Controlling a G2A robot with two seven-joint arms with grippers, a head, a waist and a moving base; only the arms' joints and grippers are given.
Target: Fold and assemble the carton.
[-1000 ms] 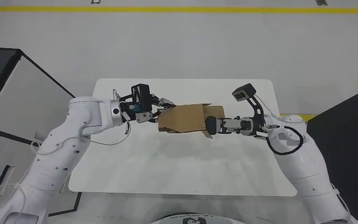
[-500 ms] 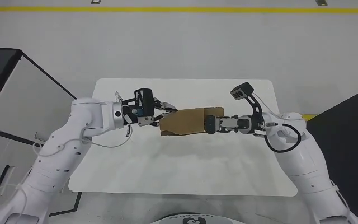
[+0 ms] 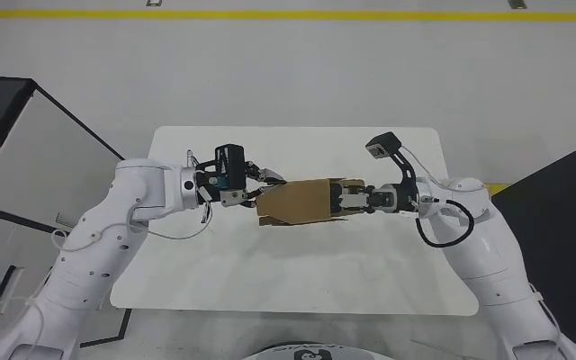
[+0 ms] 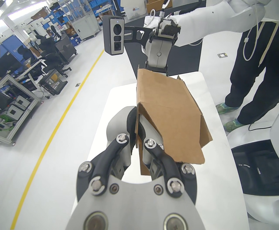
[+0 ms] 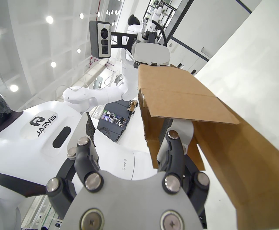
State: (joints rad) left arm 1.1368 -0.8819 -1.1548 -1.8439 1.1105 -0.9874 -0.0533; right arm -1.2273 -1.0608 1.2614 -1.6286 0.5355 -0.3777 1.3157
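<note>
Between the two grippers is the carton. It is a long brown cardboard box, lying on its side, with one end at each gripper. Both ends are open and the flaps are not shut. At the end by the left gripper one flap leans in at a slant and a bigger flap sticks out to the side. At the end by the right gripper a flap hangs over the opening like a little roof. I cannot tell if the carton touches the table.

The left gripper is pinched on a thin side wall of the carton, with one finger on each side of the cardboard. The right gripper has its fingers wide apart. One finger is inside the carton under the flap. The other finger is outside, away from the cardboard.

Under both grippers is a white table with round corners. Past the table the floor is pale grey with a yellow line on it. Far behind the right gripper's side of the room there are blue shelves, desks and black chairs.
</note>
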